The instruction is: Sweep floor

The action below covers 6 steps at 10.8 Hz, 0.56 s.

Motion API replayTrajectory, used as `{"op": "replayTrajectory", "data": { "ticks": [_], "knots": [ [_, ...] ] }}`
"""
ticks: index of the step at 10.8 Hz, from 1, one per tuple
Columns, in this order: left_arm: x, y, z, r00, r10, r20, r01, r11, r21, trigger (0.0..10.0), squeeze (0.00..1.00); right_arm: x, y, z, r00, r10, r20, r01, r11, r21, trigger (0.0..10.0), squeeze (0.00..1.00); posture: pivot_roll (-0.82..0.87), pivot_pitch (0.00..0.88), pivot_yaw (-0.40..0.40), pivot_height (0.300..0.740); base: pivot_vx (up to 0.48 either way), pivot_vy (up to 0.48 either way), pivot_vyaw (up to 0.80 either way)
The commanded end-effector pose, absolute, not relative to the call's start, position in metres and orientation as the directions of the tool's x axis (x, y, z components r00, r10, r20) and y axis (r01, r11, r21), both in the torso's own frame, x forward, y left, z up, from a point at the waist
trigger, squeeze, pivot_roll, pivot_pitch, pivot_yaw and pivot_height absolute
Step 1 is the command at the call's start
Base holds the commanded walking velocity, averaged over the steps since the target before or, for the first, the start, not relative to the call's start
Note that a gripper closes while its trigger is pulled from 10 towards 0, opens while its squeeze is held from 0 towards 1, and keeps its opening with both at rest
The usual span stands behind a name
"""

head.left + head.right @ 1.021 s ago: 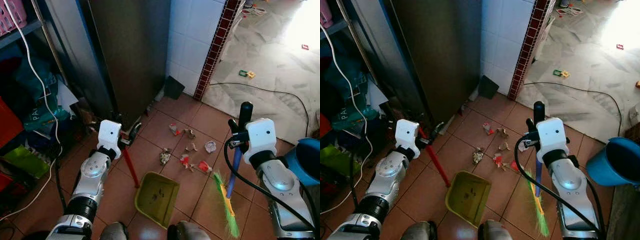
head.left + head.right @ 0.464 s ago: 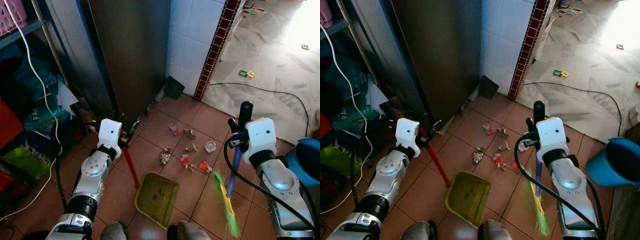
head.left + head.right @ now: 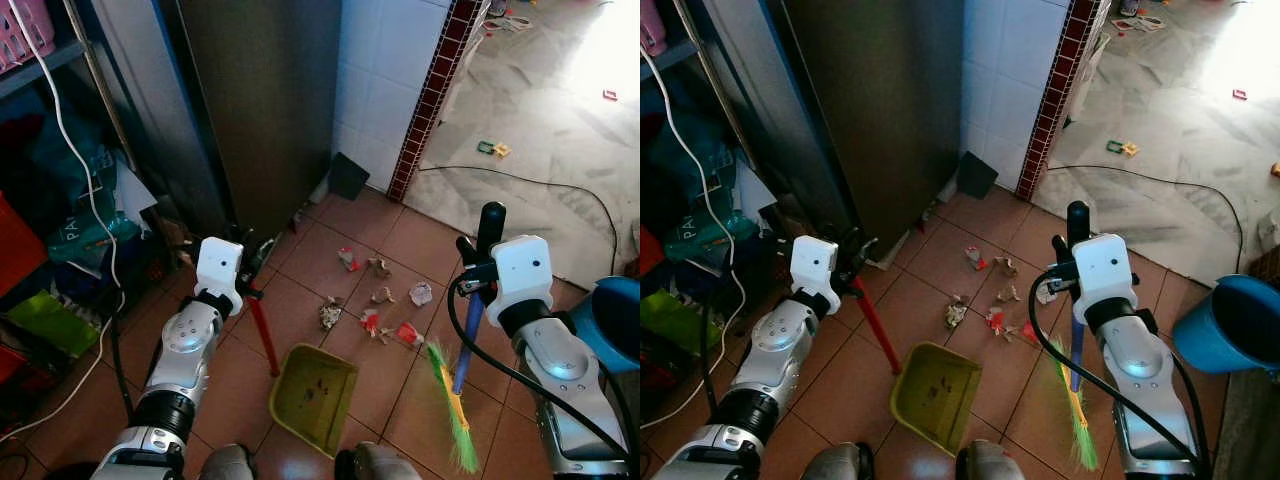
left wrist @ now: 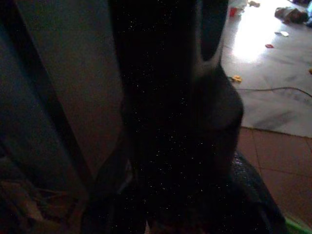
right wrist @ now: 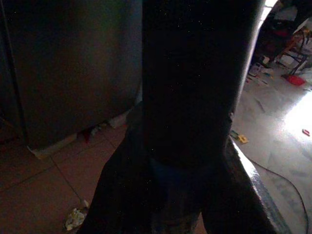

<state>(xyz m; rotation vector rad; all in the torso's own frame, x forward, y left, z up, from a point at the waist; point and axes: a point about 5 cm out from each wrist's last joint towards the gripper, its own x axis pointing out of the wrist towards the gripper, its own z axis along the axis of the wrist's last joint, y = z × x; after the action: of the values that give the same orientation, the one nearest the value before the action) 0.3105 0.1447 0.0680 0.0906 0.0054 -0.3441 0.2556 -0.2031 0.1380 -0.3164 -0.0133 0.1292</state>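
Floor: terracotta tiles point(image 3: 330, 225) near the robot, pale marble point(image 3: 540, 130) further out past a dark red tile border point(image 3: 432, 95).
Backdrop: tall dark metal cabinet point(image 3: 270, 100) beside a white tiled wall point(image 3: 385, 70); cluttered shelves on the robot's left.
Litter: scraps of paper and wrappers point(image 3: 375, 300) scattered on the tiles, between the two arms, just beyond the dustpan.
Dustpan: green pan point(image 3: 313, 393) flat on the tiles at the robot's feet, with a red upright handle point(image 3: 262, 335).
Left gripper: point(image 3: 250, 268) closed around the top of the red handle.
Broom: blue stick point(image 3: 470, 335) with a black top end, green and yellow bristles point(image 3: 452, 410) on the floor right of the dustpan.
Right gripper: point(image 3: 475, 270) clamped on the broom stick near its top.
Bucket: blue point(image 3: 615, 315), at the far right.
Cable: black point(image 3: 540, 180), lying across the marble.
Writing: pale letters on a teal bag point(image 3: 75, 235) at the left, too small to read.
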Motion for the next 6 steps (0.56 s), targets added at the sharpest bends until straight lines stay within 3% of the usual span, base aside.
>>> {"op": "replayTrajectory", "data": {
  "ticks": [1, 2, 6],
  "knots": [
    [0.3112, 0.1463, 0.069, 0.943, -0.333, -0.027, 0.333, 0.935, 0.12, 10.0, 0.66, 0.2564, -0.2041, 0.142, 0.991, 0.132, 0.014, -0.119, 0.934, -0.337, 10.0, 0.0, -0.15, 0.113, -0.045, 0.74, 0.0, 0.0, 0.0],
    [0.3097, 0.1481, 0.0674, 0.945, -0.325, -0.031, 0.327, 0.938, 0.115, 10.0, 1.0, 0.2567, -0.2039, 0.142, 0.991, 0.132, 0.014, -0.12, 0.934, -0.337, 10.0, 0.0, -0.15, 0.113, -0.045, 0.74, 0.0, 0.0, 0.0],
    [0.3044, 0.15, 0.0666, 0.943, -0.329, -0.039, 0.331, 0.931, 0.154, 10.0, 1.0, 0.2575, -0.2022, 0.1404, 0.99, 0.139, 0.011, -0.127, 0.935, -0.332, 10.0, 0.0, -0.14, 0.118, -0.046, 0.74, 0.0, 0.0, 0.0]
  ]
}}
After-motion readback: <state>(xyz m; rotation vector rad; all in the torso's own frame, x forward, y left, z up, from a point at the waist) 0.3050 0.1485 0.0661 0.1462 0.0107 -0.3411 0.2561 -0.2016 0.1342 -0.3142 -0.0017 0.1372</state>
